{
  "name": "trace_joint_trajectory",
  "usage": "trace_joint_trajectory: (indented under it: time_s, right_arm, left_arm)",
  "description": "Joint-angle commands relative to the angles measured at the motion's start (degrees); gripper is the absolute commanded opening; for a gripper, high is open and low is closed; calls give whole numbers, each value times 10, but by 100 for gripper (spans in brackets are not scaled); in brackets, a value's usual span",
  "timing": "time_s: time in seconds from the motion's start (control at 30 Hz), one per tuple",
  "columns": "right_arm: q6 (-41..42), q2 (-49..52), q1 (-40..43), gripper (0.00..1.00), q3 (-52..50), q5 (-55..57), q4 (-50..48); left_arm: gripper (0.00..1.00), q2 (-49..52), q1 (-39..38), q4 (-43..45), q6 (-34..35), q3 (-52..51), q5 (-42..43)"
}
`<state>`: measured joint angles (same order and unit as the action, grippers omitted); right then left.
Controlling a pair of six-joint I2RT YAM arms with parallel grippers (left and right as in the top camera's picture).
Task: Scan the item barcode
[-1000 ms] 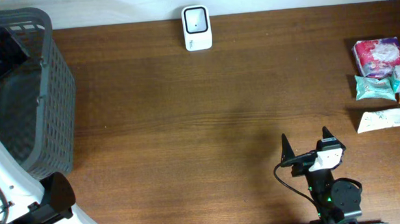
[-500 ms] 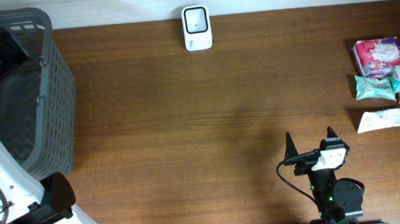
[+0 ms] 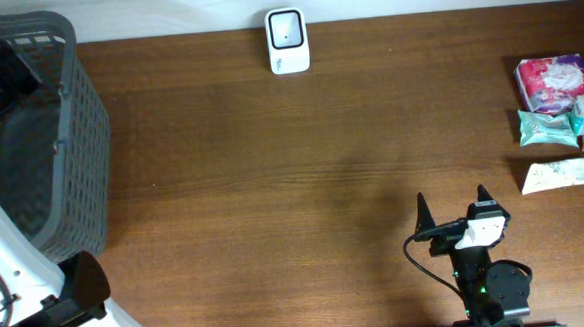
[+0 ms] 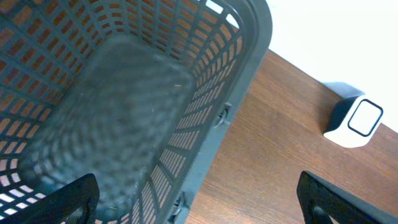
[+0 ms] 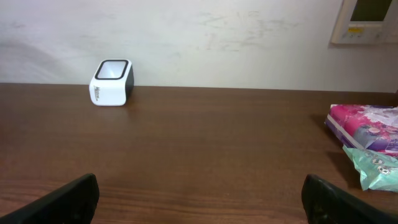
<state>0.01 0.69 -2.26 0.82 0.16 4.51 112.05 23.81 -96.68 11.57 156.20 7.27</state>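
Right tool (image 3: 450, 205) wide open, nothing in it, poised near front of brown wooden counter (image 3: 273, 175). Left tool (image 4: 198, 205) wide open too, empty, over grey plastic mesh basket (image 3: 82, 124) at far left.

Items sit at counter's right edge. White flat pouch (image 3: 567, 174) nearest: ahead-right of right tool, near but apart. Long axis side to side, one end toward counter middle. Teal packet (image 3: 547, 127) and pink packet (image 3: 553, 83) lie beyond it.

Right arm clearly nearer. White box-shaped scanner (image 3: 288, 41) at far edge, window up, ahead-left, well apart.
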Motion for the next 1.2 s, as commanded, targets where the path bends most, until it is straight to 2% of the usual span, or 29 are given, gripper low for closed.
trace_joint_trajectory:
  time_s: [0.0,0.17,0.27,0.3,0.4,0.47,0.5,0.57,0.67,0.8,0.9,0.93,1.03,1.07,1.17]
  right_arm:
    - [0,-5,4,99,-5,3,2]
    - [0,-5,4,98,-5,3,2]
    - [0,-5,4,99,-5,3,2]
    - [0,-5,4,99,-5,3,2]
    - [0,-5,4,99,-5,3,2]
    - [0,-5,4,99,-5,3,2]
    - [0,-5,4,99,-5,3,2]
    - [0,-5,4,99,-5,3,2]
    - [0,-5,4,99,-5,3,2]
    - [0,-5,4,99,-5,3,2]
    - [0,-5,4,99,-5,3,2]
    - [0,-5,4,99,-5,3,2]
    - [0,-5,4,99,-5,3,2]
    - [0,-5,4,99,-5,3,2]
    - [0,-5,4,99,-5,3,2]
  left_arm:
    - [99,-45,3,0,-5,0,-20]
    - [99,-152,-2,4,-6,-2,64]
    - [99,-228,-2,20,-10,-57,98]
    - [99,-261,-9,47,-13,-100,122]
    - [99,-362,-56,199,-92,-279,242]
    - [99,-444,-100,332,-127,-453,325]
    - [99,-484,-124,380,-127,-542,337]
    - [99,-545,-160,439,-130,-688,335]
    - [99,-574,-165,476,-177,-816,334]
    - [99,-558,-166,476,-177,-883,333]
    - [99,-585,-166,493,-177,-927,271]
    - [99,-608,-166,508,-198,-951,261]
    - [99,-702,-196,600,-279,-1038,261]
    - [99,-770,-238,685,-326,-1104,257]
    - [99,-864,-308,800,-344,-1200,180]
